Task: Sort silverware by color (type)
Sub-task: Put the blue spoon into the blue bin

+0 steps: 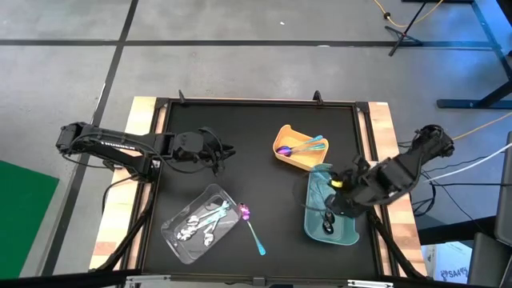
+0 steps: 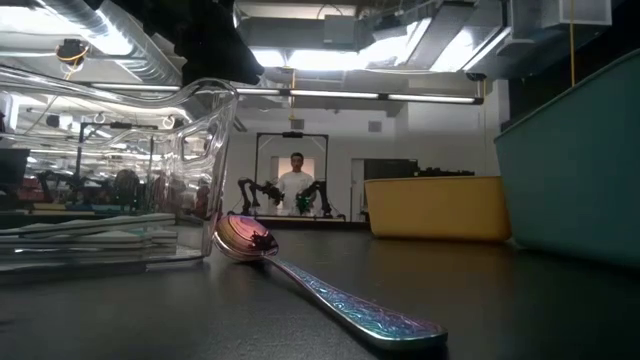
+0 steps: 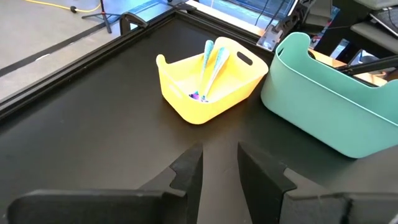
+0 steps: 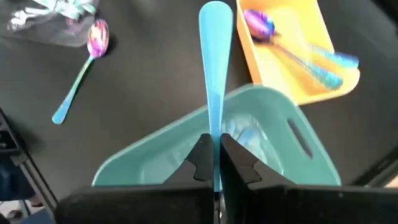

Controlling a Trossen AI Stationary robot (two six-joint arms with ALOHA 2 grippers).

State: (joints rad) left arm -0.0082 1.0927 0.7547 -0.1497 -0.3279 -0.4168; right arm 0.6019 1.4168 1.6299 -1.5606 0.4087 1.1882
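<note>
My right gripper (image 4: 214, 165) hovers over the teal tray (image 1: 346, 232), shut on a light-blue-handled utensil (image 4: 214, 74). The yellow tray (image 3: 180, 93) holds iridescent spoons (image 3: 210, 65) with blue handles. The clear tray (image 1: 180, 238) holds silver spoons (image 1: 200, 222). A purple-headed spoon (image 1: 254, 228) lies flat on the black mat, its head beside the clear tray's corner. My left gripper (image 3: 219, 168) is open above the mat at the left, touching nothing. My right gripper pinches the utensil's light-blue handle (image 4: 214, 127) between its two fingers. The fingers come slanting down from above. The handle's rounded free end (image 4: 216, 18) sticks out past the fingertips; the other end is hidden behind the fingers. The utensil is lifted clear above the teal tray.
A raised black frame (image 1: 256, 102) edges the mat, with wooden table strips (image 1: 384, 128) outside it. Bare mat lies between the trays and at the far left (image 1: 208, 120). In the low view a person (image 2: 296, 182) stands far behind the table.
</note>
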